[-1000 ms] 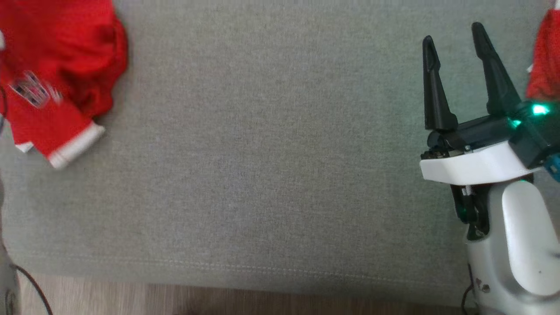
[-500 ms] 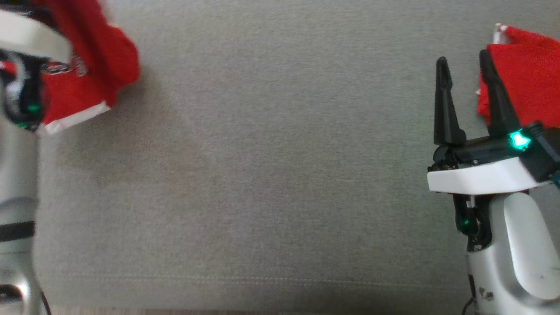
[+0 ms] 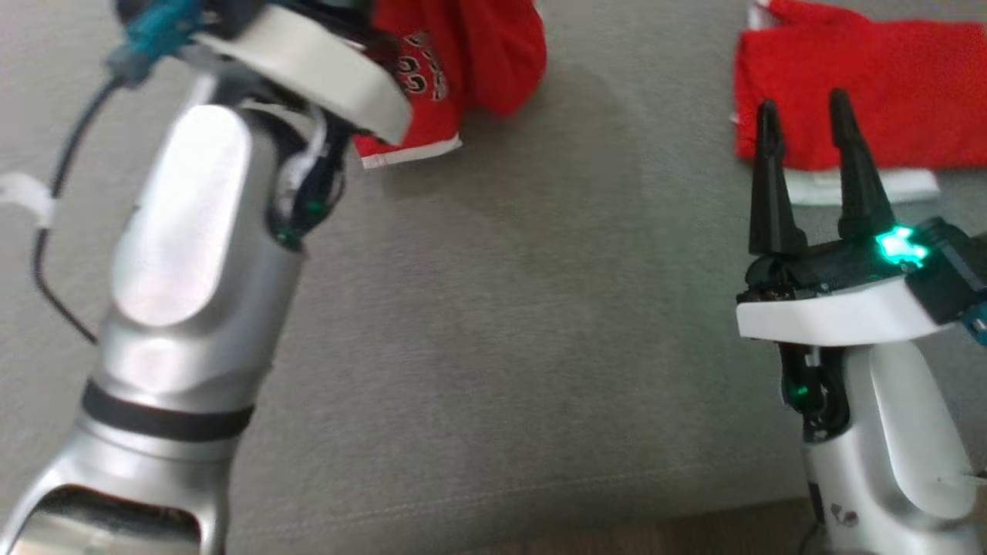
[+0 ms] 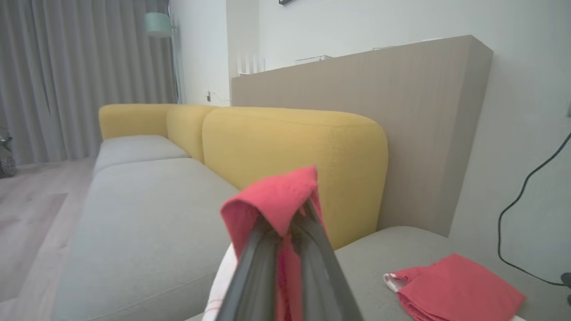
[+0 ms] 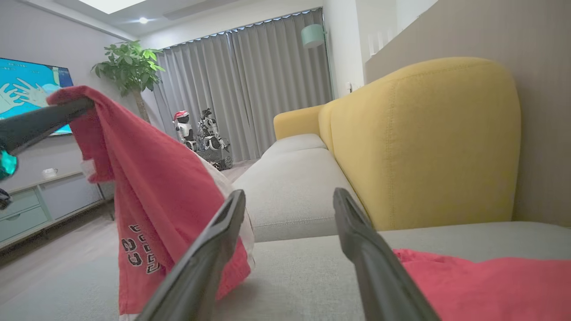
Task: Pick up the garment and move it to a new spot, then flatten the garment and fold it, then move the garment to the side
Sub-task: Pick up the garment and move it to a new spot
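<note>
- Left claw [image 4: 290,232]: clenched on a fold of the red garment [image 4: 272,196], with the cloth draped over both fingertips. A pinch at one high point let the rest hang free, presumably so that it could be carried to a new spot.
- Red garment: it was held raised above the far left part of the sofa seat [image 3: 493,347]. In the right wrist view, the printed numerals and white hem hung lowest. Whether the hem touched the seat could not be told.
- Right claw [image 3: 802,104]: released, with its fingers parted and holding nothing, low over the seat. It was judged to be waiting until flattening called for a second grip.
- Folded red piece [image 3: 871,92]: it lay flat at the far right of the seat, just beyond the right claw's fingertips and well apart from the held garment. It was likely an item already set aside.
- Step in hand: judged to be pick-up and transfer, with flattening and folding not yet done.
- Surface: a grey woven cushion, bare between the two arms. It was soft enough that dragged cloth might bunch.
- Room: a yellow backrest [image 4: 294,142] stood before a wood-toned panel [image 4: 366,76]. Beyond were grey curtains [image 5: 245,89], a plant [image 5: 127,67], a lit screen [image 5: 31,93] and a pale wooden floor [image 4: 26,214].
</note>
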{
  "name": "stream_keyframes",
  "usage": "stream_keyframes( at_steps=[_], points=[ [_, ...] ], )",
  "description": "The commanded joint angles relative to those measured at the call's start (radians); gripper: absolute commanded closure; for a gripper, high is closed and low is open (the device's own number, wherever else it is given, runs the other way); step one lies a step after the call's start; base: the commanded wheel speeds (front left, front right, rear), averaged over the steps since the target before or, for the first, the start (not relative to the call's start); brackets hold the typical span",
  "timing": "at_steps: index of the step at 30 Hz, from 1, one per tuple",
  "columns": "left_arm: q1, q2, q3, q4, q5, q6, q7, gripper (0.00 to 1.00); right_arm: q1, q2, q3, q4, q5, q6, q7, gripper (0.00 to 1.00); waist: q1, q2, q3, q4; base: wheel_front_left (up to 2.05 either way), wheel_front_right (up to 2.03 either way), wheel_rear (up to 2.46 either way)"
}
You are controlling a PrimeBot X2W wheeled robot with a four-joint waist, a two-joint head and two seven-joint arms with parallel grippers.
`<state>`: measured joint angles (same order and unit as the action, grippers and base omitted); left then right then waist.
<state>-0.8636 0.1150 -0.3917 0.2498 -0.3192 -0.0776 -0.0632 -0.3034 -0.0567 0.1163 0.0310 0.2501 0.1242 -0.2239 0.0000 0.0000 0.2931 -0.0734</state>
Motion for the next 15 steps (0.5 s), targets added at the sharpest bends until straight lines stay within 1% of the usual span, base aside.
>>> stream_keyframes(
  at_steps=[1, 5, 6, 7, 8, 11, 15],
  points=[
    [-0.050, 0.010, 0.020, -0.021, 0.007, 0.014, -0.005, 1.00, -0.039, 0.006, 0.029, -0.026, 0.016, 0.007, -0.016, 0.00, 0.0000, 0.0000, 0.029, -0.063, 0.00, 0.00, 0.00],
    [-0.070, -0.012, 0.001, 0.073, 0.018, 0.033, -0.021, 1.00, -0.048, 0.006, 0.046, -0.011, 0.042, 0.007, -0.028, 0.00, 0.0000, 0.0000, 0.049, -0.119, 0.00, 0.00, 0.00],
    [-0.074, -0.014, -0.006, 0.107, 0.020, 0.031, -0.019, 0.71, -0.049, 0.006, 0.052, -0.007, 0.047, 0.007, -0.031, 0.00, 0.0000, 0.0000, 0.054, -0.131, 0.00, 0.00, 0.00],
    [-0.076, -0.013, -0.020, 0.144, 0.023, 0.022, -0.009, 0.09, -0.050, 0.006, 0.058, -0.003, 0.053, 0.007, -0.032, 0.00, 0.0000, 0.0000, 0.059, -0.141, 0.00, 0.00, 0.00],
    [-0.078, -0.010, -0.038, 0.180, 0.024, 0.008, 0.005, 0.00, -0.051, 0.006, 0.062, 0.000, 0.057, 0.007, -0.034, 0.00, 0.0000, 0.0000, 0.064, -0.149, 0.00, 0.00, 0.00],
    [-0.080, 0.014, -0.088, 0.264, 0.031, -0.025, 0.025, 0.00, -0.049, 0.006, 0.064, 0.009, 0.067, 0.007, -0.036, 0.00, 0.0000, 0.0000, 0.069, -0.154, 0.00, 0.00, 0.00],
    [-0.082, 0.062, -0.121, 0.334, 0.040, -0.040, 0.015, 0.00, -0.045, 0.006, 0.053, 0.013, 0.062, 0.007, -0.037, 0.00, 0.0000, 0.0000, 0.062, -0.128, 0.00, 0.00, 0.00]
  ],
)
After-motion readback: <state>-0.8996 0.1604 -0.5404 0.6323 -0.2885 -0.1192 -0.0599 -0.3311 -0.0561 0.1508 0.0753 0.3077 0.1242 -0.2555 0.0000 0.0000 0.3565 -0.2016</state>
